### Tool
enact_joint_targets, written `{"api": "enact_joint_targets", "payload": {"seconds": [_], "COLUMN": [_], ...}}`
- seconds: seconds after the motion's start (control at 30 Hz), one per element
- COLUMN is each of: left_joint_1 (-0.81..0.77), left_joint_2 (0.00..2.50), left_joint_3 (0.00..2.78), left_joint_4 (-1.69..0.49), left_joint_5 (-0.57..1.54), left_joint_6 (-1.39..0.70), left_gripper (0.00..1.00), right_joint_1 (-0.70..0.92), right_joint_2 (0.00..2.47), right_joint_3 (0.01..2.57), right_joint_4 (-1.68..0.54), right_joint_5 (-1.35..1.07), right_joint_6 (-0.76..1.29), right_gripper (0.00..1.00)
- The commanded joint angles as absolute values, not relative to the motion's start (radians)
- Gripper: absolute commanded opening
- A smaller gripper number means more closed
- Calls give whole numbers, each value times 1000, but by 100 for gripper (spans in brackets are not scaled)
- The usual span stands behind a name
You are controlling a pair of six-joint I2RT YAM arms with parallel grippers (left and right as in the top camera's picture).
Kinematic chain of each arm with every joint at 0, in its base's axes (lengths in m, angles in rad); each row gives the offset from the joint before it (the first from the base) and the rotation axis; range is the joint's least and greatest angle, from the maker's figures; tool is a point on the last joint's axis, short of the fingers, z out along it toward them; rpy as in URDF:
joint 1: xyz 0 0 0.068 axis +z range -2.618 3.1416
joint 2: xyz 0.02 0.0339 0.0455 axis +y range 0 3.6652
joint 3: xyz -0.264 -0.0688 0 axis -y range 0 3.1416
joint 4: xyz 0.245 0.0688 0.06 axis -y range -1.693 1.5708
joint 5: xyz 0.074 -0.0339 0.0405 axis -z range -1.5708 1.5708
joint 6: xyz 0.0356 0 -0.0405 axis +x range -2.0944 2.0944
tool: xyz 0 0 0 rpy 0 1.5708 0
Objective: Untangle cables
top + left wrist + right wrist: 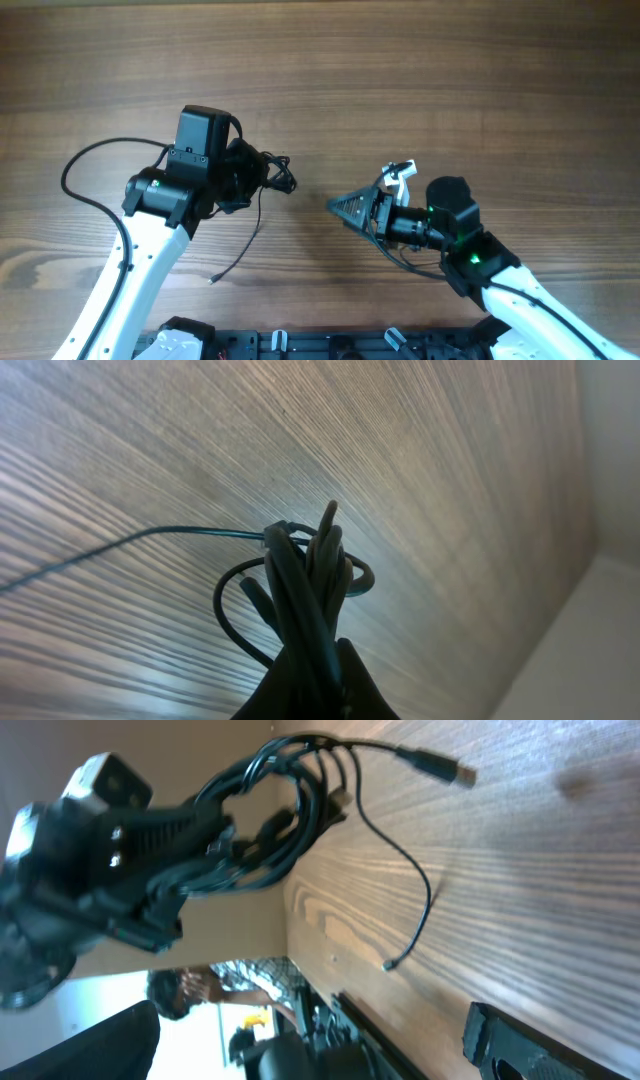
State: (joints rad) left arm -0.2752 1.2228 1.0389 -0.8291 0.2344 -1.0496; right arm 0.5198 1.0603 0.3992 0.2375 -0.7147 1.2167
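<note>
The cables (pixel 277 176) are a small dark knot of thin black cords, held up off the wooden table. My left gripper (pixel 258 176) is shut on the knot. In the left wrist view the bundle (pixel 305 575) rises from between the fingers (pixel 320 685), with loops at both sides. One loose strand (pixel 245 245) hangs down to a tip on the table (pixel 213 279). In the right wrist view the knot (pixel 285 815) shows a silvery plug tip (pixel 455 770). My right gripper (pixel 332 206) is open and empty, pointing left, a short gap right of the knot.
The wooden table (pixel 420 70) fills the view. A thick black wire (pixel 85 190) loops from the left arm at the left. A black rail (pixel 300 345) runs along the front edge. A person (pixel 190 990) shows beyond the table edge.
</note>
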Motion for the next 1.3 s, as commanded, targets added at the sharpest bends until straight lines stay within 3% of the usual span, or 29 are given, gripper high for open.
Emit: {"api": "enact_joint_targets", "payload": {"seconds": [0.0, 0.27, 0.57, 0.97, 1.17, 1.27], "left_joint_1": [-271, -278, -364, -416, -416, -414], "left_joint_2": [1217, 1218, 1218, 1218, 1218, 1218], "left_joint_3": [1047, 1047, 1047, 1047, 1047, 1047], "left_joint_4": [-822, -823, -823, -823, -823, -810], "left_joint_5": [294, 327, 232, 160, 90, 43], "left_joint_6": [-1159, -1256, -1544, -1816, -1803, -1643], "left_gripper": [4, 4, 4, 6, 6, 4], "right_joint_1": [512, 418, 412, 454, 508, 511], "right_joint_2": [962, 817, 851, 1097, 1203, 1205], "right_joint_3": [415, 415, 415, 415, 415, 415], "right_joint_4": [153, -187, -278, -6, 165, 165], "right_joint_5": [-730, -590, -576, -716, -718, -754], "right_joint_6": [1124, 1077, 1206, 1232, 1118, 1089], "right_gripper": [100, 100, 100, 100, 100, 100]}}
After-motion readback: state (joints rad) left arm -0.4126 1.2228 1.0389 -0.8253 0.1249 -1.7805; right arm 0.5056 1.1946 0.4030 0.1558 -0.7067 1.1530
